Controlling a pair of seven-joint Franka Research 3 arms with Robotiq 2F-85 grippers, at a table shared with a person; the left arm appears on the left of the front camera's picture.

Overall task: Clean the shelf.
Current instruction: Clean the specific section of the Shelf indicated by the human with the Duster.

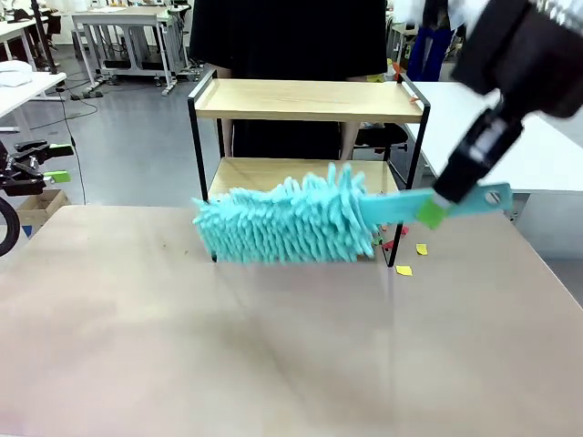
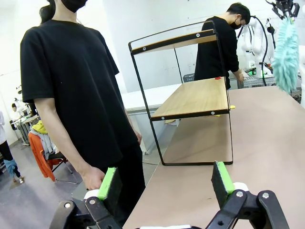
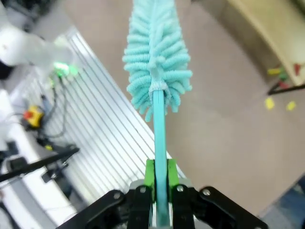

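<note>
The right claw (image 1: 435, 208) is pressed together on the flat handle of a teal duster (image 1: 282, 218), its green pads pinching the handle on both sides. From that grip the duster runs out to the left, so its long axis lies left to right, nearly level and in line with the near edges of the boards.

The shelf (image 1: 305, 100) stands on the far middle of the surface (image 1: 273, 346), with a person (image 1: 287, 36) right behind it. From the front, the fluffy head covers the near edge of the lower board. In the left wrist view, though, the head hangs clear of the frame on the near side, so I judge it is not yet touching wood.

The coming move turns on this: the boards lie on the far side of the head, the lower one at about its height and the upper one above it. A push straight away from the robot should lay the full length of the head across the lower board. Yellow scraps (image 1: 404, 269) lie on the surface by the shelf's right near leg.

The left claw (image 2: 164, 181) is spread wide and holds nothing, far off to the left. The right arm is much the nearer.
</note>
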